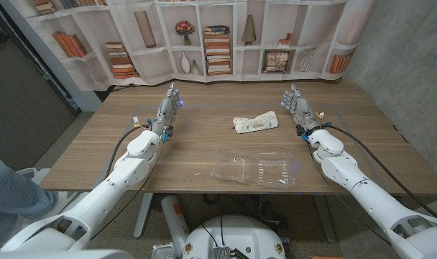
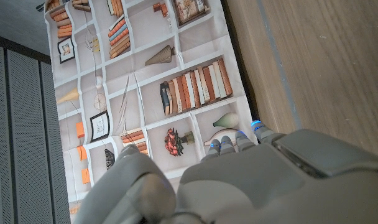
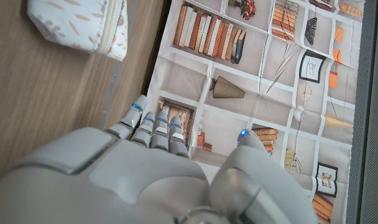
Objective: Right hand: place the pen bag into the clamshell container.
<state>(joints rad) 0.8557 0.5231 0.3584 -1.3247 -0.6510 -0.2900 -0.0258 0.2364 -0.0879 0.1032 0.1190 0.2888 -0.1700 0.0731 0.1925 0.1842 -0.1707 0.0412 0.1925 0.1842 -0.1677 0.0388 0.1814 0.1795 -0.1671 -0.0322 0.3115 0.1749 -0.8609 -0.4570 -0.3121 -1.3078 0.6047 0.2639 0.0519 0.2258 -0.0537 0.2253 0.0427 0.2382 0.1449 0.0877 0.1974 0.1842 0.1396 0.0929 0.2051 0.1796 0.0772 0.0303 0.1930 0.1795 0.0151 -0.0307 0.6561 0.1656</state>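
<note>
Presently the pen bag (image 1: 255, 123) lies on the wooden table (image 1: 96, 155), untouched, its long axis running roughly across the table with the right end tilted slightly away from the robot. The right hand (image 1: 295, 106) stands just to the bag's right, clearly nearer than the left hand (image 1: 168, 109); both hold nothing, fingers extended and slightly apart. The clamshell container (image 1: 253, 170) sits open, nearer the robot than the bag. Judgement: the right hand must travel leftward to reach the bag's near end.
</note>
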